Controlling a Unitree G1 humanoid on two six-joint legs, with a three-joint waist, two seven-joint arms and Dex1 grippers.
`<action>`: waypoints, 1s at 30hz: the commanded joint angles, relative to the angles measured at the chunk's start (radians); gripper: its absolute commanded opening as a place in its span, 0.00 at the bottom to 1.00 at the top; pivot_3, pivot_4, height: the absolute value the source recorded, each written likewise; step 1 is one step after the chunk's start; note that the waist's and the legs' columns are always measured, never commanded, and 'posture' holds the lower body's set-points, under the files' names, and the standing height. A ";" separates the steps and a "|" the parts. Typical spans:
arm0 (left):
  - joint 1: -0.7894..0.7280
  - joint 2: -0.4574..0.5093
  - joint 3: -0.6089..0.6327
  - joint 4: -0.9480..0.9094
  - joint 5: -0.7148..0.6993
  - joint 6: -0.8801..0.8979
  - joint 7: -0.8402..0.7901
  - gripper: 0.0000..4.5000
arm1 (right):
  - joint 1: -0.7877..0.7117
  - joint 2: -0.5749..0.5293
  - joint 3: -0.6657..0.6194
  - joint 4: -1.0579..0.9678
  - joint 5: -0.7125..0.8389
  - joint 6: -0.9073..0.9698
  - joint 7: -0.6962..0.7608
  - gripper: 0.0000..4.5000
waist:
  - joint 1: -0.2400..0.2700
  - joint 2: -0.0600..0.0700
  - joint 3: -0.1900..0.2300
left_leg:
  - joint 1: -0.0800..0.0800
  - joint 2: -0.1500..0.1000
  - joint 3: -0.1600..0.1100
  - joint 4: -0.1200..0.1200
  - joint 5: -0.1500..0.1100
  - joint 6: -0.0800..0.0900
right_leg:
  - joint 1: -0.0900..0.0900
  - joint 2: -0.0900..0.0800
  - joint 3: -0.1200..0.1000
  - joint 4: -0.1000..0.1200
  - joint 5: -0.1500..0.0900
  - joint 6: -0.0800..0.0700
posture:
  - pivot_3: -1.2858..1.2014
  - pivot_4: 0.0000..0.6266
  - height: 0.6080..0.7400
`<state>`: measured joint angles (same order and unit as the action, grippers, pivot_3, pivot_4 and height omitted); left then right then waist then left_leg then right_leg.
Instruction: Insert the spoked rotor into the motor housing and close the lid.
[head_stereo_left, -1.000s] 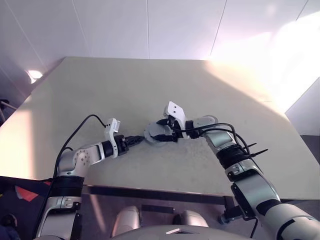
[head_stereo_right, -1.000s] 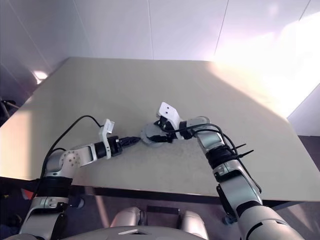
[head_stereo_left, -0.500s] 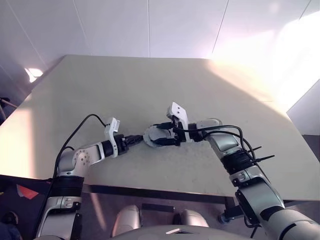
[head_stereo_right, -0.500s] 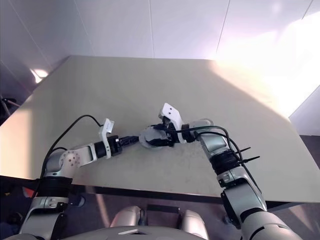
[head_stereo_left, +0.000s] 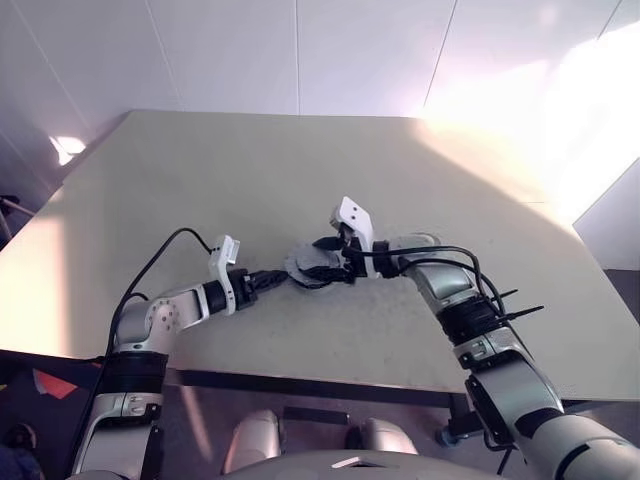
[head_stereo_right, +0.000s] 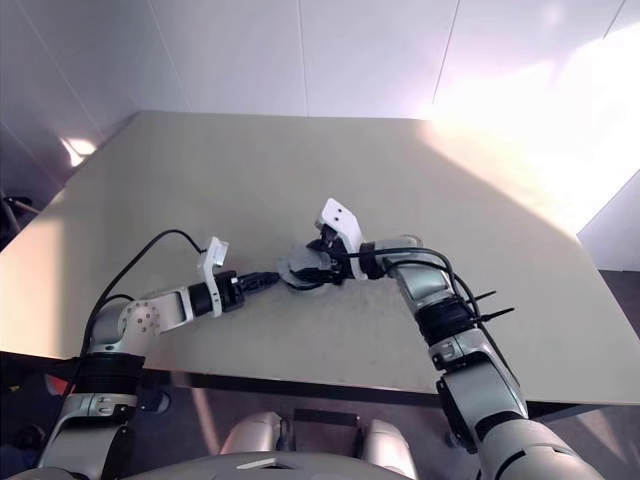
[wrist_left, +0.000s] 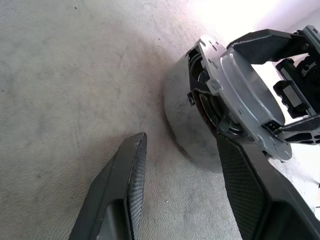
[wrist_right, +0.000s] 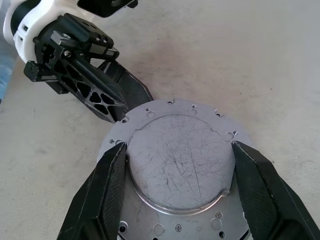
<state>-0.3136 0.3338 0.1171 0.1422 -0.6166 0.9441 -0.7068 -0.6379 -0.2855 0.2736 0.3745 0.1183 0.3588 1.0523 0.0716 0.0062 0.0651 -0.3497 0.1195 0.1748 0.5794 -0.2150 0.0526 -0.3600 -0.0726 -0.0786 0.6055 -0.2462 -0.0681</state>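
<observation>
The right gripper (wrist_right: 179, 148) is clamped on the lid of the motor housing (wrist_left: 248, 98), its 2 black fingers (wrist_right: 106, 186) pressed against opposite sides of the raised round cap in the middle of the housing's grey metal plate. That plate is scratched and ringed with small holes, and it faces the right wrist camera. Seen from the left wrist, the housing stands on the table, its lid plate lifted and tilted off it, with a dark ring and a bit of wire showing behind the plate.

The left gripper (head_stereo_left: 273, 279) sits low over the table just beside the housing on the robot's left, its 2 fingers (wrist_left: 125, 175) spread apart with bare tabletop between them and nothing held. 1 fingertip reaches the rim of the grey plate; the other stands clear of it.

Both grippers meet near the middle of the beige table, towards its near edge. A black cable (head_stereo_left: 160, 255) loops up from the left forearm. Bright light washes over the table's far right side.
</observation>
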 joint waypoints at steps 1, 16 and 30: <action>0.006 0.005 -0.019 0.011 0.017 0.006 0.012 0.53 | -0.025 0.004 -0.012 -0.017 0.009 -0.024 0.000 0.71 | 0.000 0.000 0.000 | 0.000 0.000 0.000 0.000 0.000 0.000 | 0.000 0.000 0.000 0.000 0.000 0.000 | 0.52 0.00 1.00; 0.002 0.007 -0.020 0.016 0.019 0.006 0.013 0.53 | 0.008 -0.032 0.032 0.004 -0.036 -0.065 0.009 0.71 | 0.001 0.000 0.000 | 0.000 0.000 0.000 0.000 0.000 0.000 | 0.000 0.000 0.000 0.000 0.000 0.000 | 0.52 0.00 1.00; 0.003 0.011 -0.012 0.019 0.019 0.003 0.015 0.53 | 0.014 -0.043 0.044 0.040 -0.065 -0.099 0.023 0.71 | 0.000 0.000 0.000 | 0.000 0.000 0.000 0.001 0.000 0.000 | 0.001 0.000 0.000 0.000 0.000 0.000 | 0.52 0.00 1.00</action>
<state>-0.3159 0.3350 0.1130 0.1448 -0.6145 0.9425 -0.7071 -0.6285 -0.3157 0.3090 0.3970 0.0646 0.2564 1.0656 0.0720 0.0060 0.0649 -0.3493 0.1195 0.1748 0.5805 -0.2151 0.0528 -0.3592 -0.0726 -0.0786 0.6058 -0.2461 -0.0683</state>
